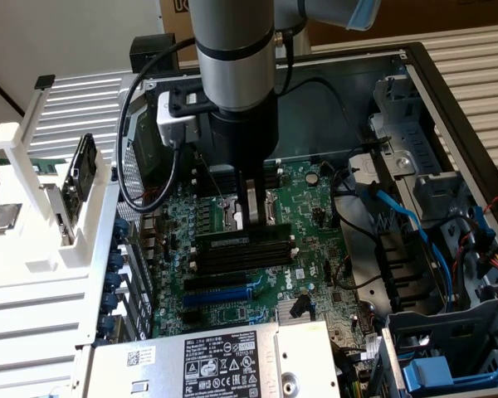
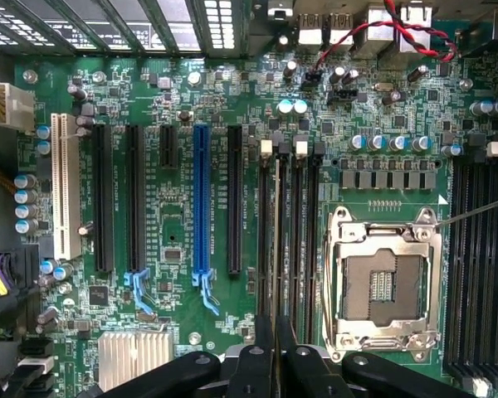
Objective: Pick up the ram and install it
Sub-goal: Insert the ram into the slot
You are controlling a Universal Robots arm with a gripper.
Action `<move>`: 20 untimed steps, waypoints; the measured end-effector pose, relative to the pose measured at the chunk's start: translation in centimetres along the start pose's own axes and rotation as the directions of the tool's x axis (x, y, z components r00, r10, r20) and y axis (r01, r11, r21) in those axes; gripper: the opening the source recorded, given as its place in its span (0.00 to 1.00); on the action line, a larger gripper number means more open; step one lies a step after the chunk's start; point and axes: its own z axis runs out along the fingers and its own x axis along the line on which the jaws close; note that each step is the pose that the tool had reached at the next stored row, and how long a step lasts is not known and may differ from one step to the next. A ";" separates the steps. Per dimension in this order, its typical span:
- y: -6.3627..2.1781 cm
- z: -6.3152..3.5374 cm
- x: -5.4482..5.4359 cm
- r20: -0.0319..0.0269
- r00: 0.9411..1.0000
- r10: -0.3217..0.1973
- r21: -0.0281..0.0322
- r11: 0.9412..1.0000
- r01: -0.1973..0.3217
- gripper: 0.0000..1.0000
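Note:
The ram (image 1: 232,239) is a long, thin, dark green stick standing on edge along the near side of the black memory slots (image 1: 245,255) on the motherboard. In the wrist view the ram (image 2: 276,232) shows edge-on as a thin line running between the black memory slots (image 2: 303,240). My gripper (image 1: 247,222) comes straight down from the arm onto the stick's middle. Its black fingers (image 2: 261,356) sit close together, one on each side of the stick, so my gripper (image 2: 275,348) is shut on it. I cannot tell whether the stick is fully seated.
The board lies in an open computer case. An empty metal processor socket (image 2: 382,282) sits beside the slots, with a blue expansion slot (image 2: 201,199) on the other side. A power supply (image 1: 216,365) is in front. Blue cables (image 1: 407,215) and a drive cage (image 1: 448,356) are at the exterior view's right.

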 end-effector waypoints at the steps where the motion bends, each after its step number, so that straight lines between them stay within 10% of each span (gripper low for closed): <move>1: 0.01 0.01 0.0 0.000 1.000 0.000 0.000 1.000 0.000 0.13; 20: 0.23 0.75 0.2 0.000 1.000 -0.003 0.000 1.000 0.003 0.13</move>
